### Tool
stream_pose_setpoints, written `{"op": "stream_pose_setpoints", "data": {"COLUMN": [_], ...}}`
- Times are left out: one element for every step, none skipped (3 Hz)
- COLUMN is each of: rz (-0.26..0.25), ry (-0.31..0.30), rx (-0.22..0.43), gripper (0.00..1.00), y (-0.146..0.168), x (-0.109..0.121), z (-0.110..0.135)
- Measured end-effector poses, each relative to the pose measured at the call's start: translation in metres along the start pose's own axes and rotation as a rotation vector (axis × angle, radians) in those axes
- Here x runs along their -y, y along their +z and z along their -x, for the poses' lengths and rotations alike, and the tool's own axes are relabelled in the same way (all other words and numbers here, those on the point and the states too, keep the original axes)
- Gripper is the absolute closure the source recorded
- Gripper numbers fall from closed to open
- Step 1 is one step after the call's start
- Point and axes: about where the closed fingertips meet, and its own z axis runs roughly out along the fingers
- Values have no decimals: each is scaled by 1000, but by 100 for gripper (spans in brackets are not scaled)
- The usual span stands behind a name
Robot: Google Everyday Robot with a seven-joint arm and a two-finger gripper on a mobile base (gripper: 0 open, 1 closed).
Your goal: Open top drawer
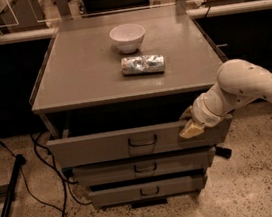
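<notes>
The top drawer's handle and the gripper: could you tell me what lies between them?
In the camera view, only bare front of the top drawer lies between its handle and the gripper at its right end.

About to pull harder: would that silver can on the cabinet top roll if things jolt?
It might: the silver can looks round, lying on its side on the flat cabinet top. It seems light, so a jolt might slide it. The hand is at the right front edge of the top drawer.

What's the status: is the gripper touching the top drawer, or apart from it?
Touching. The camera view shows the gripper set against the upper right edge of the top drawer front, overlapping it with no gap visible.
</notes>
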Motion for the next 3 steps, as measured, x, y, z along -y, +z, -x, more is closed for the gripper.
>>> {"op": "stream_pose_setpoints", "data": {"rz": [9, 13, 24], "ry": [1, 4, 13], "rx": [7, 11, 28], "gripper": [100, 100, 100], "y": [-11, -12, -15], "x": [-5, -7, -15], "z": [4, 3, 1]}}
